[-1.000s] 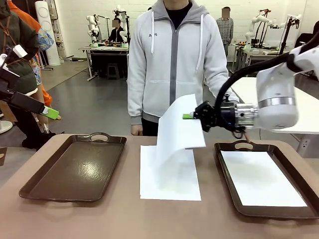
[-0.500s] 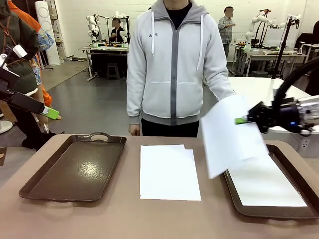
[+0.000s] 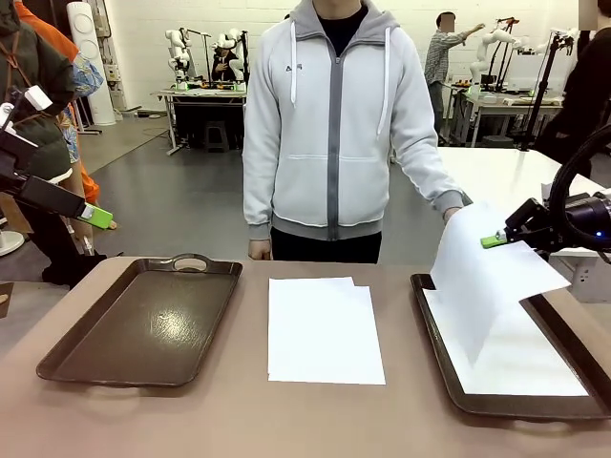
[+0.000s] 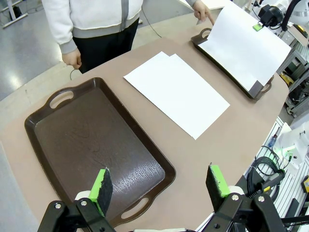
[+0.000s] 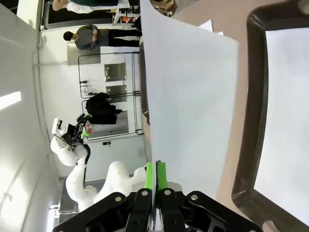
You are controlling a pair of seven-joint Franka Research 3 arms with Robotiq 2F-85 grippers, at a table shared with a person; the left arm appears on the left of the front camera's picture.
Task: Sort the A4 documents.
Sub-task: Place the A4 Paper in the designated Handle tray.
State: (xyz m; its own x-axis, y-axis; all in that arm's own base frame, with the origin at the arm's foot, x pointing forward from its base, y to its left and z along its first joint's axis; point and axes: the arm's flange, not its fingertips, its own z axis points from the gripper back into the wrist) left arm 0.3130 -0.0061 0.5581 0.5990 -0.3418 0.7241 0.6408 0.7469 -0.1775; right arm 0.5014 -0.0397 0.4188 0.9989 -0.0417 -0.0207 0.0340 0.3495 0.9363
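Observation:
My right gripper (image 3: 496, 239) is shut on the edge of one A4 document (image 3: 487, 272), a white sheet that hangs curved over the right brown tray (image 3: 434, 339). In the right wrist view the green pads (image 5: 156, 176) pinch that sheet (image 5: 193, 96). Another white sheet (image 3: 511, 353) lies flat inside the right tray. A small stack of A4 documents (image 3: 323, 329) lies on the table's middle. At the far left edge, high above the table, sits my left gripper (image 3: 94, 216); in its own view it (image 4: 159, 186) is open over the empty left tray (image 4: 96, 145).
A person in a grey hoodie (image 3: 329, 124) stands at the far side, one hand (image 3: 451, 212) near the right tray's handle. The brown tabletop (image 3: 239, 410) is bare between the trays and the stack.
My right gripper has carried the sheet from above the middle stack rightwards, and it now hangs over the right tray. The left arm has not moved.

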